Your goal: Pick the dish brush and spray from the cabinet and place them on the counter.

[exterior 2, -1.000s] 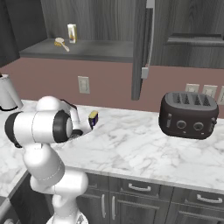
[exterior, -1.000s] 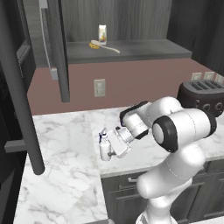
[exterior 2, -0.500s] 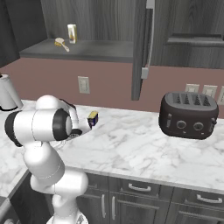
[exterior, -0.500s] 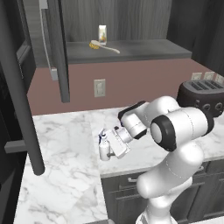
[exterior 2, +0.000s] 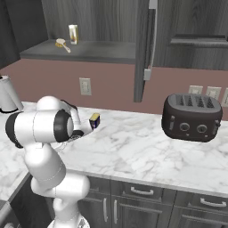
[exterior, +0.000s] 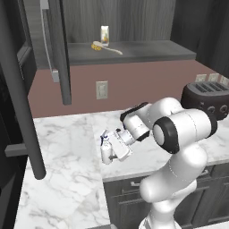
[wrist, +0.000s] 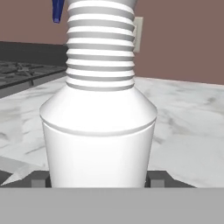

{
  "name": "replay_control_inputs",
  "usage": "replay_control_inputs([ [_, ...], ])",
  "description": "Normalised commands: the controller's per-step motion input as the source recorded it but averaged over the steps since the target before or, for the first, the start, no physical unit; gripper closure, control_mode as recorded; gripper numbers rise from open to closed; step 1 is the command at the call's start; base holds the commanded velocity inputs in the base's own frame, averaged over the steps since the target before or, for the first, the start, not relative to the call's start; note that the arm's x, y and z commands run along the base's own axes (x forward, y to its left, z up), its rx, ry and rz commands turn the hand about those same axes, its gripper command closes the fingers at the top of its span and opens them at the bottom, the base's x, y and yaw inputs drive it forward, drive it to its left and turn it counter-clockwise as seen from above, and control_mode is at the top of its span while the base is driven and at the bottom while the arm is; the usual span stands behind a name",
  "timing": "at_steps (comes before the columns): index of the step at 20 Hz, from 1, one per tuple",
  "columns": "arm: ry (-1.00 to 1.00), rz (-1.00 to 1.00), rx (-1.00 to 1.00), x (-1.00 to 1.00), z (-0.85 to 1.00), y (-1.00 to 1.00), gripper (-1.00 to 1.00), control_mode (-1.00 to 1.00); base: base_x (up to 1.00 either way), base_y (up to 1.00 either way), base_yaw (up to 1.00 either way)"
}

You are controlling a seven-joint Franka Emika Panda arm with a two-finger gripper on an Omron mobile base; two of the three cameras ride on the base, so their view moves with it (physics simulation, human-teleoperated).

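The spray [exterior: 106,151], a white bottle with a blue nozzle, stands upright at the counter [exterior: 67,147] near its front edge. My gripper [exterior: 112,150] is shut on its lower body. In the hand view the spray [wrist: 99,122] sits between my fingertips [wrist: 39,180], which press on both its sides. The dish brush [exterior: 105,47] lies on the grey shelf of the cabinet [exterior: 147,50], up and behind, yellow head to the left. From the right base view the dish brush [exterior 2: 62,44] lies at the shelf's left part, and my arm hides the spray.
A small yellowish carton [exterior: 104,34] stands behind the brush. An open cabinet door [exterior: 56,49] hangs left of the shelf. A dark toaster [exterior 2: 191,116] sits on the counter at the right. A yellow-and-dark block [exterior 2: 94,120] and a paper towel roll [exterior 2: 6,93] stand nearby.
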Motion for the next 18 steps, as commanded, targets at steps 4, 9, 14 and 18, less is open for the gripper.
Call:
replay_control_inputs([
  [4,0.00,0.00,0.01,-0.03,-0.11,0.00,1.00,-1.00,0.00,0.00,0.00],
  [9,0.03,0.00,0.00,-0.01,-0.04,0.00,1.00,-1.00,0.00,0.00,0.00],
  [14,0.07,0.00,0.00,-0.01,-0.03,0.00,1.00,-1.00,0.00,0.00,0.00],
  [18,0.07,0.00,0.00,-0.12,-0.06,0.00,-1.00,-1.00,0.00,0.00,0.00],
])
